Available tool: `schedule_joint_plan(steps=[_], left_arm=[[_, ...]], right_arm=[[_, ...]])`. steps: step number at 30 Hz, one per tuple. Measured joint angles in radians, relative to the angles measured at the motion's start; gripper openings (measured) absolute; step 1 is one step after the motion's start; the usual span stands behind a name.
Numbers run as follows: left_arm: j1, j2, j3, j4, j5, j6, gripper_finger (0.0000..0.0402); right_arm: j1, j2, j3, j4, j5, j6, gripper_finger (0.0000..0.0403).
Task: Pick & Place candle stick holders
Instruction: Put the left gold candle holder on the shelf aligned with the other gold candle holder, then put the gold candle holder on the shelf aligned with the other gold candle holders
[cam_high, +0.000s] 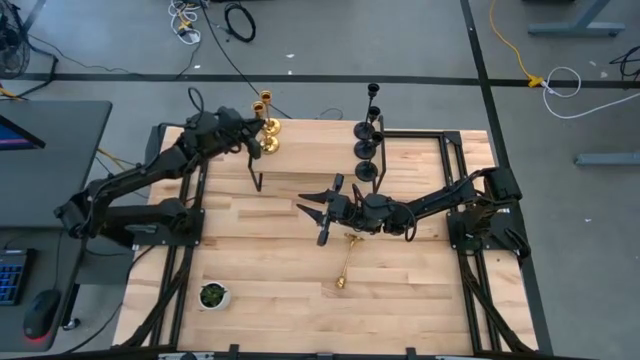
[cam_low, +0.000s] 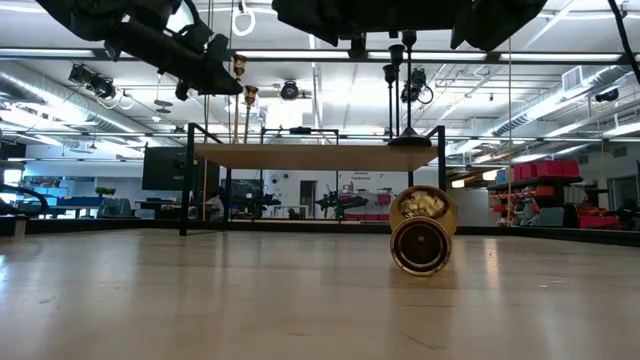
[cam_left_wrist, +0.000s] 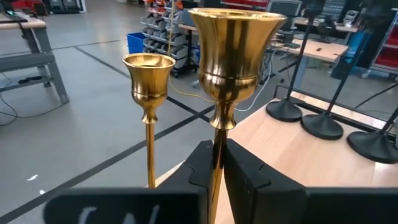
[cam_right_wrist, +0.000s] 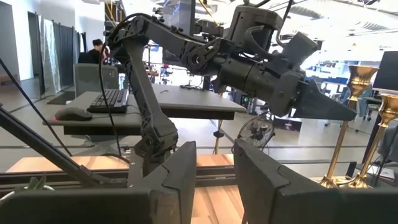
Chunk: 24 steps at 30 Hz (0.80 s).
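Note:
Two gold candle stick holders (cam_high: 266, 128) stand on a raised wooden shelf (cam_high: 310, 160) at the table's far left. Three black ones (cam_high: 367, 145) stand in a row toward its right. My left gripper (cam_left_wrist: 217, 152) is shut on the nearer gold holder (cam_left_wrist: 235, 43), with the other gold holder (cam_left_wrist: 149, 81) just beside it. A third gold holder (cam_high: 346, 263) lies on its side on the table, its cup facing the near edge. My right gripper (cam_high: 312, 208) hovers open near the table's middle, nothing between its fingers (cam_right_wrist: 180, 174). My left gripper pinches the gold holder's slim stem (cam_left_wrist: 217, 140) between its two fingers (cam_left_wrist: 202, 168), a little below the cup. The fingers come in about level from the table's left and lie across the stem. The holder stays upright; its base (cam_right_wrist: 336, 182) appears to rest on the shelf.
A small white pot with a green plant (cam_high: 212, 295) sits near the table's front left corner. The shelf's black legs (cam_low: 186, 180) stand on the tabletop. A desk with a keyboard and mouse (cam_high: 40, 310) lies left of the table.

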Motion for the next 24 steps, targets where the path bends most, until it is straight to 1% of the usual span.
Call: schedule_joint_plan(steps=[6,10,19,24], left_arm=[[0.0,0.006,-0.006,-0.035,0.013,-0.006,0.0056],[0.0,0.002,-0.004,-0.018,-0.003,-0.004,0.0077],[0.0,0.002,-0.004,-0.019,-0.012,0.006,0.0148],[-0.001,-0.02,-0.003,-0.091,-0.013,0.046,0.0178]], right_arm=[[0.0,0.0,0.0,0.0,0.0,0.0,0.011],[0.0,0.0,0.0,-0.001,0.0,0.0,0.011],[0.0,0.0,0.0,-0.003,0.0,0.0,0.011],[0.0,0.0,0.0,-0.013,0.001,-0.003,0.011]])
